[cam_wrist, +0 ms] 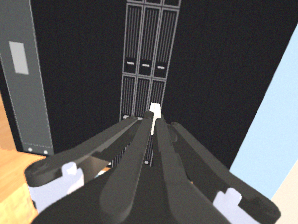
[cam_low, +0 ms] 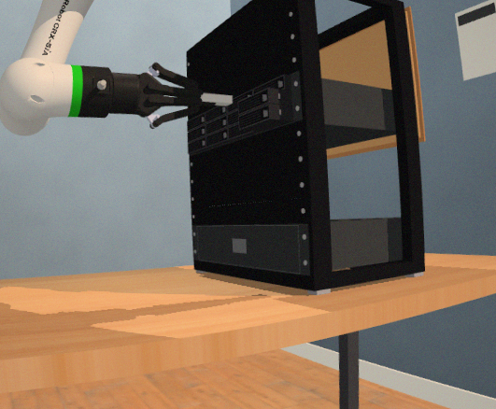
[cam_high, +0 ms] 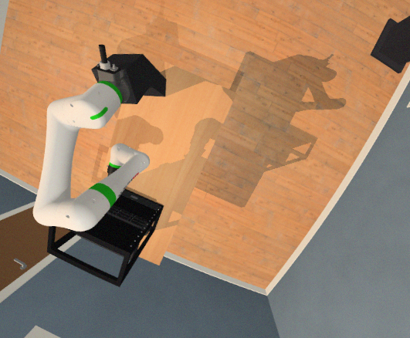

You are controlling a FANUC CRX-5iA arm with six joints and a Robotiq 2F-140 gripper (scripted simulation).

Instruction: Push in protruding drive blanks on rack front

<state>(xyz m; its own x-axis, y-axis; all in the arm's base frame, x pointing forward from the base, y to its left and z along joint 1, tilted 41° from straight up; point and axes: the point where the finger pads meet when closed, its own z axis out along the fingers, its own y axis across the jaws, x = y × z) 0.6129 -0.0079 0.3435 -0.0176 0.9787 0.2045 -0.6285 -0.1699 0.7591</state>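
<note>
The black rack (cam_low: 313, 187) (cam_high: 133, 227) (cam_wrist: 215, 65) stands upright on the wooden table (cam_low: 115, 317) (cam_high: 180, 116). Its drive bay (cam_low: 218, 126) (cam_wrist: 145, 65) holds a grid of dark blanks. Two blanks (cam_low: 260, 106) in the right-hand column stand proud of the others. My gripper (cam_low: 218, 99) (cam_wrist: 154, 110) is shut on nothing. It points level at the rack's front, with its pale fingertips against the top row of blanks, left of the proud ones. In the overhead view the arm hides the gripper.
A grey unit (cam_low: 250, 247) (cam_wrist: 20, 75) with a pale label fills the rack's bottom slot. A wooden board (cam_low: 362, 56) hangs on the wall behind the rack. The robot's black base (cam_high: 141, 77) stands at the table's far end. The rack stands near the table's edge (cam_low: 395, 303).
</note>
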